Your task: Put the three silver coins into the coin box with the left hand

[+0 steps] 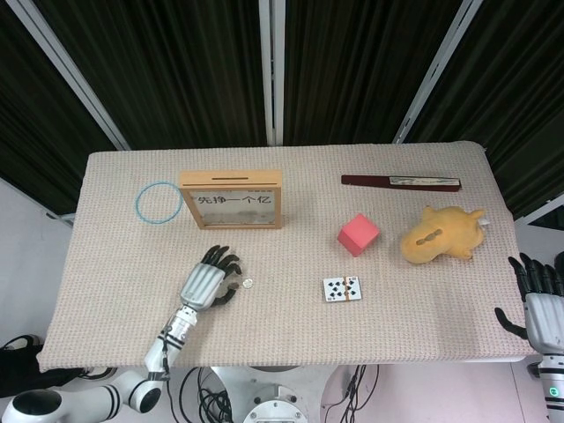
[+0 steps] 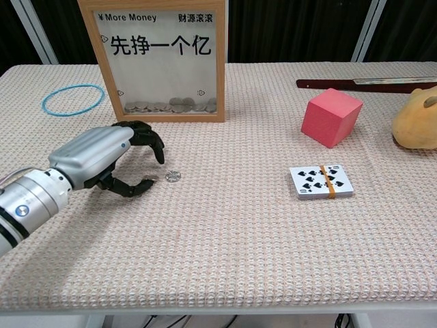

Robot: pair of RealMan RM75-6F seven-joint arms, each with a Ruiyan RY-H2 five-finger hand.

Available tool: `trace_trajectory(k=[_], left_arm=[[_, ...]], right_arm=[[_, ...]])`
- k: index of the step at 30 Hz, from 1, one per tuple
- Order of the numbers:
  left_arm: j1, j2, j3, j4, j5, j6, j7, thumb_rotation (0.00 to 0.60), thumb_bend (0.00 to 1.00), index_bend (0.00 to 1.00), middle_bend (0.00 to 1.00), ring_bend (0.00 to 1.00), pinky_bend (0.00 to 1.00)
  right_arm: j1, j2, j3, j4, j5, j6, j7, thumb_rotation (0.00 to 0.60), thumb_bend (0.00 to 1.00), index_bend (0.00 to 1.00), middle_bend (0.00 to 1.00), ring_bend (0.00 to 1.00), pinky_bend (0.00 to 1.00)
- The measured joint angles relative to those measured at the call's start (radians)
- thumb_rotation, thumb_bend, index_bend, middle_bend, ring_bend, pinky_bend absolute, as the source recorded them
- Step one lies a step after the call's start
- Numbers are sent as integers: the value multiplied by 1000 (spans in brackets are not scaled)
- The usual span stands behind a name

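Observation:
One silver coin lies flat on the woven table cover, also visible in the head view, and a second lies at my left thumb's tip. My left hand hovers just left of the first, with fingers arched and set apart from the thumb, holding nothing. The fingertips stop a little short of the first coin and do not touch it. The wooden coin box stands upright behind the hand with several coins at the bottom of its window. Its top slot shows in the head view. My right hand rests open off the table's right edge.
A blue rubber ring lies left of the box. A red cube, a banded deck of cards, a yellow plush toy and a dark flat stick occupy the right half.

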Motion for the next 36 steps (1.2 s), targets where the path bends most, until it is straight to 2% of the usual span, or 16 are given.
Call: trace_trajectory(k=[8, 17, 25, 36], left_arm=[[-1, -36, 6, 82, 41, 51, -65, 600, 282, 479, 263, 77, 129], [-6, -54, 7, 118, 50, 59, -75, 600, 352, 527, 266, 77, 129], [-7, -53, 5, 117, 42, 50, -67, 600, 380, 546, 266, 77, 128], [-3, -47, -3, 95, 27, 47, -63, 600, 520, 602, 274, 77, 130]], right_arm=[[-1, 4, -1, -3, 1, -1, -2, 600, 213, 0, 0, 0, 0], [0, 7, 0, -4, 4, -4, 0, 600, 213, 0, 0, 0, 0], [0, 6, 0, 2, 9, -10, 3, 600, 213, 0, 0, 0, 0], [-2, 2, -1, 10, 10, -10, 11, 600, 214, 0, 0, 0, 0]])
